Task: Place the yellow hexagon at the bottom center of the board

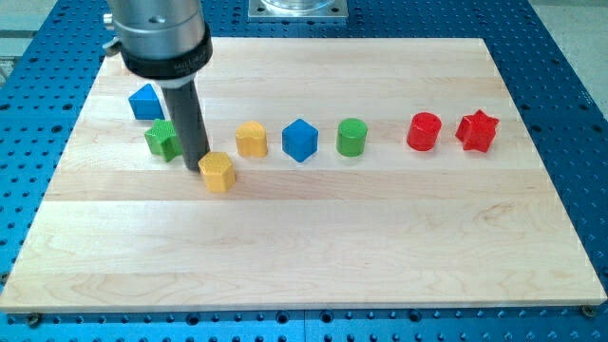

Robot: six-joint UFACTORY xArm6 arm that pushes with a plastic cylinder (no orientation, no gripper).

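The yellow hexagon [218, 172] lies left of the board's centre, a little below the row of other blocks. My tip [197, 165] stands right at its upper-left side, touching or nearly touching it. The rod rises from there to the view's top left. A second yellow block [251, 139] with a rounded top stands just up and right of the hexagon.
A green block [162, 140] sits left of the rod, partly hidden by it, with a blue block [145, 102] above it. To the right stand a blue cube [299, 140], a green cylinder [351, 137], a red cylinder [424, 131] and a red star [477, 131]. The wooden board [313, 256] lies on a blue perforated table.
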